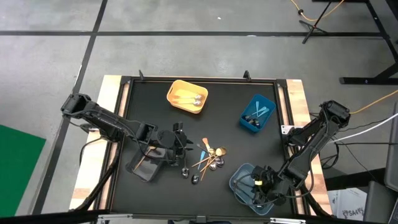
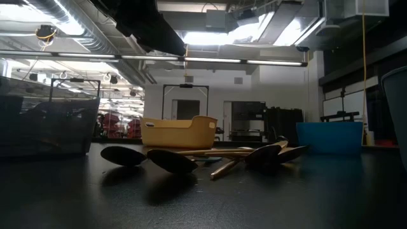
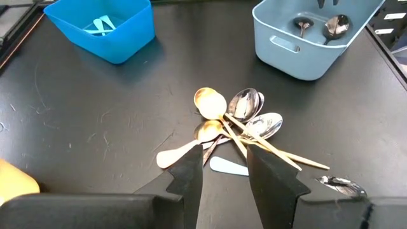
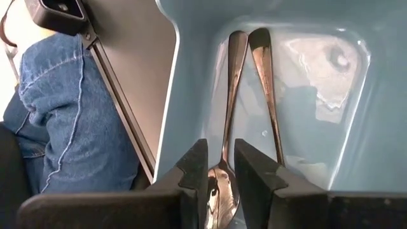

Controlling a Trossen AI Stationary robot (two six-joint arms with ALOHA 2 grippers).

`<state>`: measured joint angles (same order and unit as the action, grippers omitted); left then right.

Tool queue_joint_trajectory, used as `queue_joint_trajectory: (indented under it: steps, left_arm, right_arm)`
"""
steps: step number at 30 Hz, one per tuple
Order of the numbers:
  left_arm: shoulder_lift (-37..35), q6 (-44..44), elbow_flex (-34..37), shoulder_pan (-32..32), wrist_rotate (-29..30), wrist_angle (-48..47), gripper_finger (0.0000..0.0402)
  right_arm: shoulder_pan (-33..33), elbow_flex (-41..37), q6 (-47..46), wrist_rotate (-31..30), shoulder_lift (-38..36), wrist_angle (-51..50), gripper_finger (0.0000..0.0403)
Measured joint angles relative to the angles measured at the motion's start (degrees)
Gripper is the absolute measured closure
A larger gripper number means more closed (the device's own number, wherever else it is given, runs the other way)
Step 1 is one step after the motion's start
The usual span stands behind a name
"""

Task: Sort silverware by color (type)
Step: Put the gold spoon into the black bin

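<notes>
High view: no legible writing on any item on the table. A black mat covers the table (image 1: 124, 186), which has pale wooden edges. The yellow bin (image 1: 187, 96) near the far side holds utensils too small to identify, and the blue bin (image 1: 257, 113) to its right holds light-blue pieces. The grey-blue bin (image 1: 249, 185) sits at the near right. A loose pile of silverware (image 1: 208, 160) lies at mid-table, with gold, silver and orange-handled pieces crossing one another. The left gripper (image 1: 181, 149) stands just left of the pile. The right gripper (image 1: 260, 184) is inside the grey-blue bin.

Low view: dark spoon bowls lie in the foreground on the mat. The yellow bin and blue bin stand behind them, with a dark grey bin (image 2: 44, 117) at the left.

Left wrist view: the left gripper (image 3: 224, 170) has its fingers spread and nothing between them. Beyond it lie two gold spoons (image 3: 208, 105), silver spoons (image 3: 245, 105) and thin wooden-looking handles, overlapping. A light-blue piece (image 3: 229, 166) lies near the fingertips.

Right wrist view: the right gripper (image 4: 220, 166) has its jaws slightly parted around a silver spoon (image 4: 230, 83) lying in the smooth, glossy bin; whether they grip it cannot be told. A second spoon (image 4: 266, 76) lies beside it. A person's denim-clad leg (image 4: 70, 114) shows beyond the table edge.
</notes>
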<state>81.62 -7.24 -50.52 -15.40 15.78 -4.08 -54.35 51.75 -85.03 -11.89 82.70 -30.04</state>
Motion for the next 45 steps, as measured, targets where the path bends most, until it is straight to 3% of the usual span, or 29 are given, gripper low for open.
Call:
queue_joint_trajectory:
  steps: [7,17,35,45]
  left_arm:
    - [0.0,0.5,0.0,0.7,-1.1,2.5,0.0285]
    - [0.0,1.5,0.0,3.9,-11.1,11.3,0.0285]
    - [0.1,6.3,0.0,4.4,-12.5,20.2,0.0285]
    - [8.0,4.3,-3.7,4.4,-12.5,23.6,0.0285]
  right_arm:
    - [0.0,0.0,0.0,2.6,-0.1,0.0,0.0336]
    - [1.7,0.0,3.8,3.7,-2.7,0.0,0.0336]
    - [17.3,0.0,30.9,6.9,-9.6,0.0,0.0336]
    - [27.3,0.0,45.4,10.2,-9.6,-0.1,0.0336]
